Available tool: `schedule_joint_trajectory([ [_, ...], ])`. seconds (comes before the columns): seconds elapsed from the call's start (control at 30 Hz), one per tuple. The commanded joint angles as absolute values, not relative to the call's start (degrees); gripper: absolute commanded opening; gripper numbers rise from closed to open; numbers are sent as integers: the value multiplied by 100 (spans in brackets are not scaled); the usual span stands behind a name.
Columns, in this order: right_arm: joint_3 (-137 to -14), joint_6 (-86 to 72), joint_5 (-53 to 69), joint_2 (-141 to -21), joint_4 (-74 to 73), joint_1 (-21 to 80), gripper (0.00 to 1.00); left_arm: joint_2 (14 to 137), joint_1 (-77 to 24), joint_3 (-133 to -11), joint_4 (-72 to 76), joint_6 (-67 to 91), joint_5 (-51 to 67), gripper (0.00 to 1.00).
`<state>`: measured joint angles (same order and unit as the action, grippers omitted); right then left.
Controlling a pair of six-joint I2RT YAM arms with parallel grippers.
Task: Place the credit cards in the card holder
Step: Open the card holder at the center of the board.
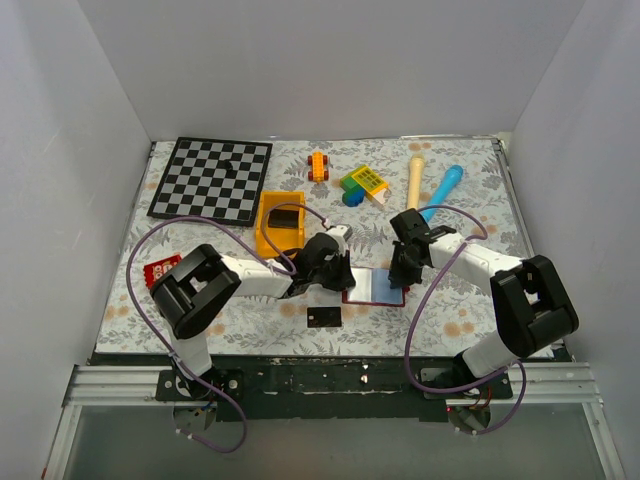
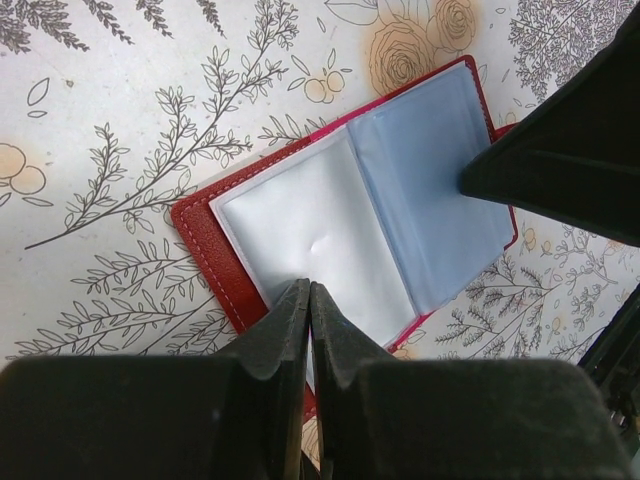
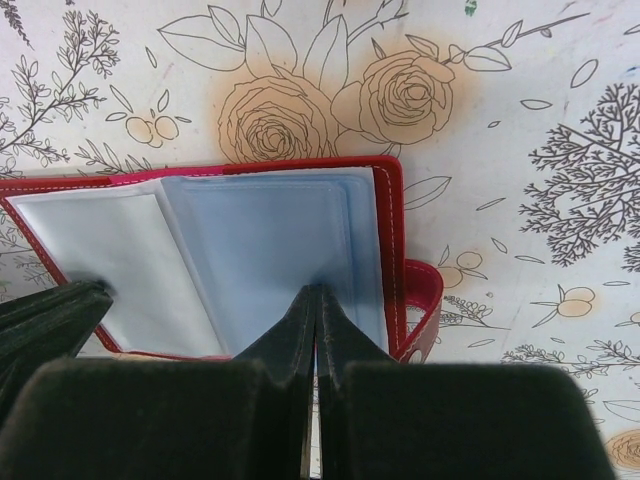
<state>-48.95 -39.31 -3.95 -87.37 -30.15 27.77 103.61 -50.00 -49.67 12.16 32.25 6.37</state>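
The card holder [image 1: 378, 288] is laid open on the desk [image 1: 240, 318] between the two arms, its pale pockets turned up and seen to be empty. It is pinned flat by both claws. The left claw [image 2: 310, 292] is closed tight with its tips on the clear page, and the right claw [image 3: 317, 295] is likewise closed on the blue pocket. Whether a sleeve is pinched cannot be told. One credit card [image 1: 323, 318] is seen on the desk just in front. The opening step is judged done; next, one claw must be freed and that card fetched. A dark flat item is held in the yellow bin [image 1: 262, 228].
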Motion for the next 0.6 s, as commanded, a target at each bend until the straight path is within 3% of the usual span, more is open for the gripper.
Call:
schedule_joint_trajectory([
  [0.0,-4904,-3929,-914,-8833,-3489,2698,1,10345,-4887,-4606,396,3155,220,3],
  [0.57,-4940,-3885,-730,-8527,-3428,2689,1,10160,-4843,-4728,290,2971,202,4],
])
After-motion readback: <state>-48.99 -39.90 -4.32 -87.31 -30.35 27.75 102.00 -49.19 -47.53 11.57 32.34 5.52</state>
